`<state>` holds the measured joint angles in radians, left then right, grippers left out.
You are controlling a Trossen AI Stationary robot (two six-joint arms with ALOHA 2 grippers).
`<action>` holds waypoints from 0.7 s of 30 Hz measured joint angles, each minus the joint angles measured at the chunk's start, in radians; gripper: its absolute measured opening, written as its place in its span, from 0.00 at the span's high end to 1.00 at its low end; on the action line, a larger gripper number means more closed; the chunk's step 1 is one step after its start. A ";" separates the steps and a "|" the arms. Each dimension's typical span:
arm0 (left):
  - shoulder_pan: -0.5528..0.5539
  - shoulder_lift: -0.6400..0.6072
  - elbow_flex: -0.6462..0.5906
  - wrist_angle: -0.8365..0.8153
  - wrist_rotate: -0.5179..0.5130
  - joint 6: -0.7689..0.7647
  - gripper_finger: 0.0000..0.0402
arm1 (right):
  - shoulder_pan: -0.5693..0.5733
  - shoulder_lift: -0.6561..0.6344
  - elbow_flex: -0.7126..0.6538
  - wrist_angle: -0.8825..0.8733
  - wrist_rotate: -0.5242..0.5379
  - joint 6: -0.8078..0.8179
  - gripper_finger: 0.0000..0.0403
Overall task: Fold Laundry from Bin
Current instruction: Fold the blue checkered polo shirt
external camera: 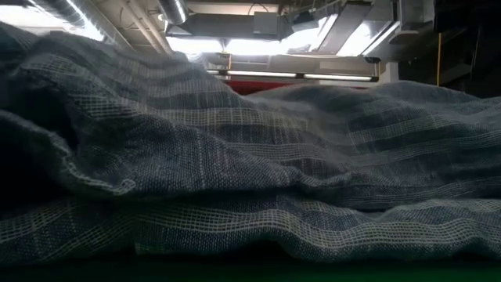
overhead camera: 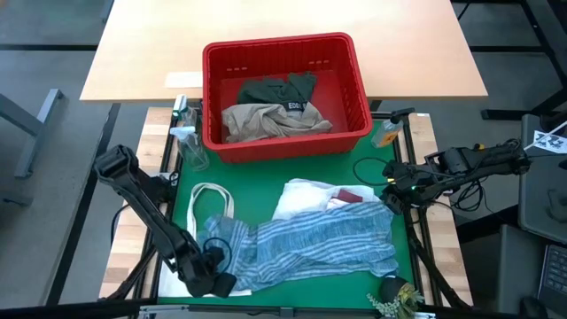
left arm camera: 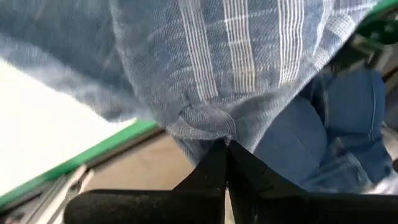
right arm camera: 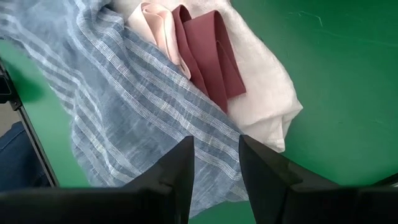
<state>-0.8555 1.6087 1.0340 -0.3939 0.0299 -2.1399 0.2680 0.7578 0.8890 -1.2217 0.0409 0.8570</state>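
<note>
At the near-left corner of the green mat [overhead camera: 266,199], the left gripper [overhead camera: 219,282] holds the blue-and-white striped cloth [overhead camera: 310,244] up off the mat; in the left wrist view its two dark fingers [left arm camera: 214,171] meet tip to tip, pinched tight on a small bunched fold of that cloth [left arm camera: 205,118], which drapes away above them; beside the fingers a strip of the mat's green edge and pale board shows. The right gripper [right arm camera: 216,163] hangs over the far-right end of the same cloth, its fingers [right arm camera: 180,168] parted by a moderate gap with nothing between them; whether the tips touch the fabric below I cannot tell; just beyond them lie the striped cloth [right arm camera: 130,118], a maroon piece [right arm camera: 208,53] folded in strips, a pale pink piece [right arm camera: 158,28] and a white garment [right arm camera: 264,93], all heaped together on the mat.

From above, the striped cloth is spread across the near half of the mat; the white garment [overhead camera: 306,195] and the maroon piece [overhead camera: 352,196] lie touching its far edge, between it and the red bin [overhead camera: 283,146]; the white tote bag [overhead camera: 208,208] with looped handles lies left of the striped cloth, partly under it. The bin sits at the mat's far edge and holds a beige garment [overhead camera: 266,122] at its front and a dark green garment [overhead camera: 279,89] behind; a dark label [overhead camera: 294,107] on the green one carries white letters too small to read. In the low view the striped cloth [external camera: 250,172] fills nearly everything.
</note>
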 joint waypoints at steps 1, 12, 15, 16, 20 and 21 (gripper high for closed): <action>0.000 0.007 0.000 0.000 -0.015 0.000 1.00 | 0.000 0.000 0.000 0.004 -0.008 0.000 0.69; -0.003 0.035 0.000 -0.010 -0.028 0.002 1.00 | 0.001 0.023 0.000 0.217 -0.142 -0.087 0.69; -0.005 0.035 0.000 -0.014 -0.028 0.002 1.00 | 0.032 0.059 0.000 0.249 -0.155 -0.103 0.69; -0.005 0.035 0.000 -0.017 -0.028 0.002 1.00 | 0.053 0.074 0.000 0.253 -0.153 -0.103 0.69; -0.005 0.035 -0.001 -0.033 -0.031 0.002 1.00 | 0.185 0.154 0.000 0.280 -0.133 -0.102 0.69; -0.005 0.035 -0.001 -0.038 -0.035 0.002 1.00 | 0.221 0.178 0.000 0.293 -0.117 -0.102 0.69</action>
<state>-0.8608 1.6436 1.0332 -0.4317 -0.0049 -2.1376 0.4887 0.9354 0.8890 -0.9291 -0.0762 0.7551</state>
